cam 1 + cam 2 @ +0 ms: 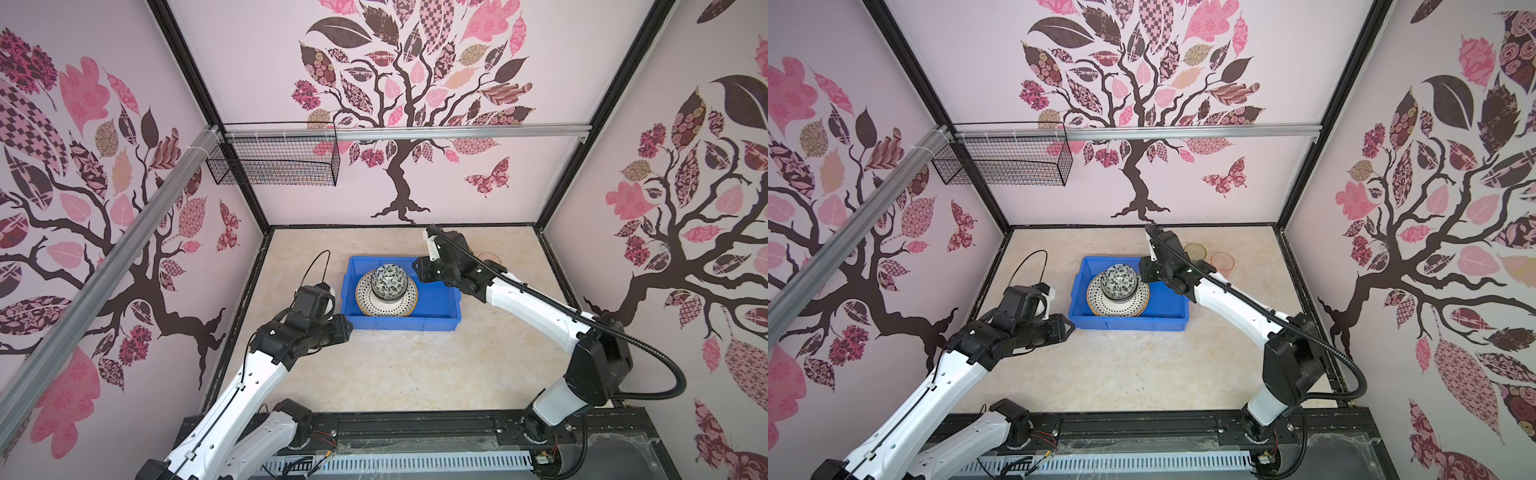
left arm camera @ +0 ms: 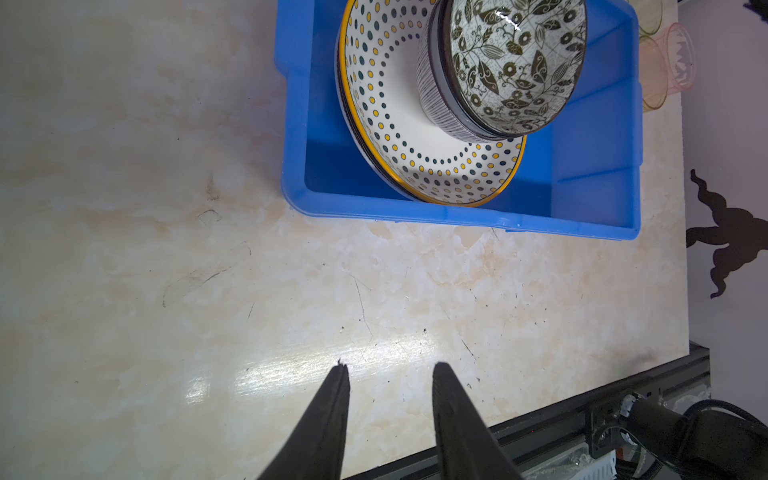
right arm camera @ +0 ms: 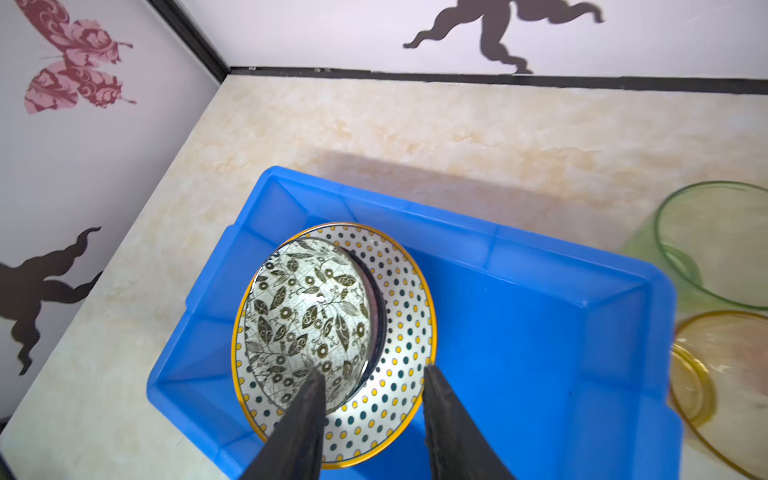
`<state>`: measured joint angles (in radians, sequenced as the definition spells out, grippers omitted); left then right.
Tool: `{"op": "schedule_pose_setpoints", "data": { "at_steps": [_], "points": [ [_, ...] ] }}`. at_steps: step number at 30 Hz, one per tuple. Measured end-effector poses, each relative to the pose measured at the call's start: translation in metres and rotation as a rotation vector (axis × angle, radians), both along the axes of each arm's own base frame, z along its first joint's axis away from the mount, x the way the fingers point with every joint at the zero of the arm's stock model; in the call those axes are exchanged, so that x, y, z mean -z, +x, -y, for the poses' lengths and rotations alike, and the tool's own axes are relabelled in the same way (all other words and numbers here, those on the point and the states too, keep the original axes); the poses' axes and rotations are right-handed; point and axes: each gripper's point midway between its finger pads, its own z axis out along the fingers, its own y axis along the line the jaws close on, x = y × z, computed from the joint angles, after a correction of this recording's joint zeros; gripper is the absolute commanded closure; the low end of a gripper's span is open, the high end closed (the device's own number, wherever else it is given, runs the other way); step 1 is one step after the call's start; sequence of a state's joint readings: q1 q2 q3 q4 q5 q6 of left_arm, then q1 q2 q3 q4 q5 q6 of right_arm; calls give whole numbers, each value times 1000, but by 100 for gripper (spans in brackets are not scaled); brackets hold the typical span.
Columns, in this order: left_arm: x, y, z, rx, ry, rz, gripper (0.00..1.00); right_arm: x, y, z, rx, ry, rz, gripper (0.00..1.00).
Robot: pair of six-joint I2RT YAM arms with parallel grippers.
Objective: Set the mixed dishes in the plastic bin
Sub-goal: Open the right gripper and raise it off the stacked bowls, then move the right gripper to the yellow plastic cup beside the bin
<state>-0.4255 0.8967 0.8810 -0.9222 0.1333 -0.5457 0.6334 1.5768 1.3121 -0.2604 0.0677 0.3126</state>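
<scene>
- Bowl (image 3: 307, 316) sits on the dotted plate (image 3: 401, 332) inside the bin (image 3: 540, 332).
- Right gripper (image 3: 372, 374) hovers over its rim, jaws parted, holding nothing; best lift straight up.
- Left gripper (image 2: 390, 368), half-open, empty, hangs beside the bin.
- Cups (image 1: 1222, 261) stand just outside the bin.

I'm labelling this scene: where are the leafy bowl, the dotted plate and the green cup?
leafy bowl (image 3: 307, 318): right wrist view, on its patterned inside.
dotted plate (image 2: 395, 116): left wrist view, on its bare white centre.
green cup (image 3: 723, 245): right wrist view, inside its mouth.
</scene>
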Motion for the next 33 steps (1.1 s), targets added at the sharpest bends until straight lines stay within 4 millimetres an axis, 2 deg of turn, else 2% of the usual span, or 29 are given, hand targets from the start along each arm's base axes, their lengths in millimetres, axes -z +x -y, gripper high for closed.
{"op": "schedule_pose_setpoints", "data": {
  "at_steps": [7, 9, 15, 17, 21, 26, 33],
  "points": [
    [4, -3, -1, 3, 12, -21, 62, 9, 3, 42, 132, -72, 36, 53],
    [6, -3, -2, 3, 17, -30, 62, 11, 8, 61, 183, -65, 34, 52],
    [12, -5, -4, -1, 37, -58, 62, 17, 24, 145, 400, -10, 15, 50],
    [14, -5, -5, -3, 46, -67, 62, 19, 25, 163, 448, -4, 11, 50],
    [18, -4, -5, -5, 54, -82, 61, 25, 29, 183, 497, 40, -9, 51],
    [20, -4, -5, -5, 59, -94, 61, 51, 23, 204, 542, 79, -73, 51],
    [21, -5, -5, -7, 61, -101, 60, 51, 24, 199, 526, 109, -73, 51]
  ]
}}
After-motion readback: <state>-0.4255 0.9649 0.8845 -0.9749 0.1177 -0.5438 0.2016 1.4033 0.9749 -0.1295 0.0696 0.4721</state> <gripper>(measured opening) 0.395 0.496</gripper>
